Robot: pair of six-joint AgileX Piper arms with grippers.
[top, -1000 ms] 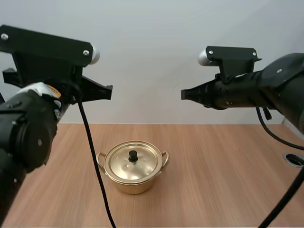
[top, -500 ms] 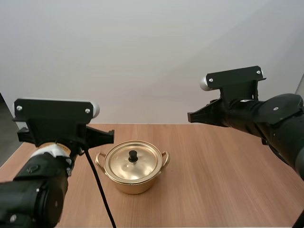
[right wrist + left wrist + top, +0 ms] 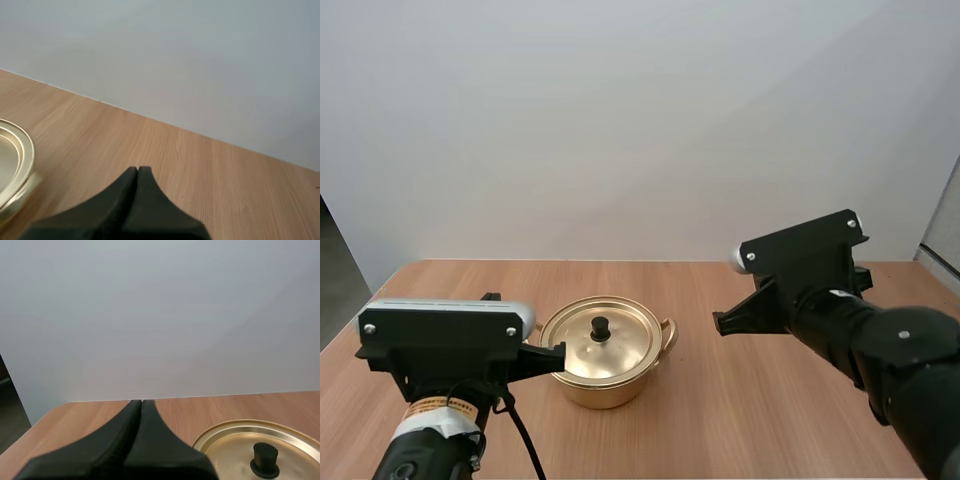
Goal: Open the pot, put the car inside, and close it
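Observation:
A gold pot (image 3: 602, 352) stands on the wooden table (image 3: 760, 400), its lid (image 3: 601, 342) on and a black knob (image 3: 600, 326) at the lid's centre. My left gripper (image 3: 556, 354) hangs just left of the pot, tips higher than the rim. In the left wrist view its fingers (image 3: 139, 410) lie together as one dark wedge, shut on nothing, beside the lid (image 3: 240, 445) and knob (image 3: 265, 459). My right gripper (image 3: 718, 322) hovers to the right of the pot, apart from it. Its fingers (image 3: 137, 175) are also shut and empty, with the pot's rim (image 3: 22, 155) off to one side.
A plain white wall (image 3: 640, 130) rises behind the table's far edge. Bare wood stretches between the pot and the right arm (image 3: 860, 330). The left arm's body (image 3: 440, 400) takes up the near left.
Both arms have come down from high above the table but are still well above the pot's height. The left gripper now hangs higher than the pot, to its left. The pot has not moved.

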